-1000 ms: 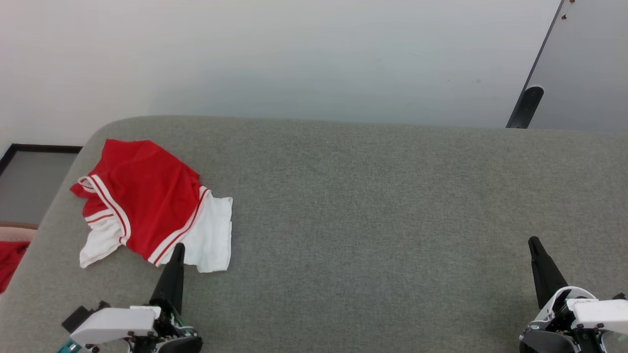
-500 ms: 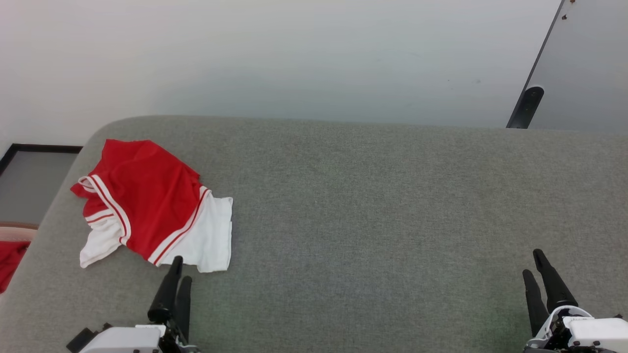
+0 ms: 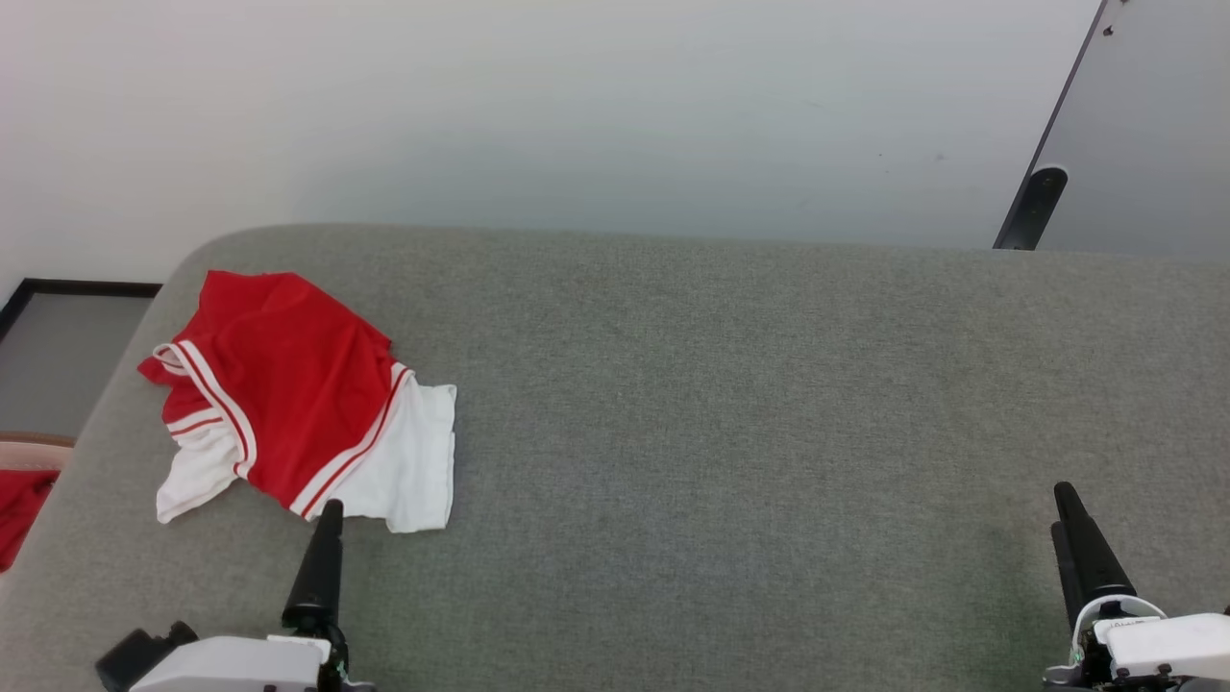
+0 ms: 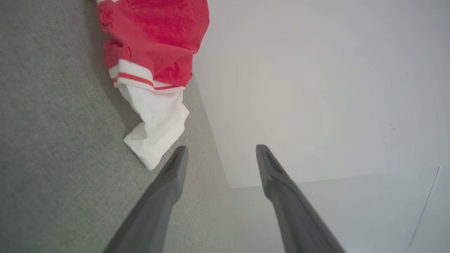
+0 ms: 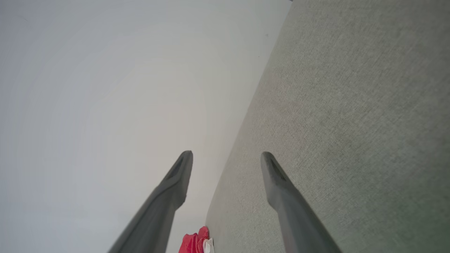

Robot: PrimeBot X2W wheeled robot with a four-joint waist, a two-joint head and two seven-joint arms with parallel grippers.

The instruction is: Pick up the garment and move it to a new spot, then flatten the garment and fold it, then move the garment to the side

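Note:
The garment [image 3: 288,404] lies crumpled at the left end of the grey cushion, red with white sleeves and striped trim. My left gripper [image 3: 329,509] stands just in front of its white sleeve, a little apart from the cloth. In the left wrist view the gripper [image 4: 221,149] is open, with the white sleeve of the garment [image 4: 154,42] just beyond its left finger. My right gripper [image 3: 1060,505] hovers far off at the lower right. It is open [image 5: 226,154] with nothing between its fingers, and the garment [image 5: 193,242] is a small red patch in the distance.
The grey cushioned surface [image 3: 730,404] spans the view, with its rounded corner at the far left. A dark-framed panel [image 3: 58,356] and some red cloth [image 3: 19,509] lie off its left edge. A dark leg [image 3: 1033,207] stands beyond the far right.
Both grippers have drawn back a little toward the bottom edge of the head view. The garment has not moved.

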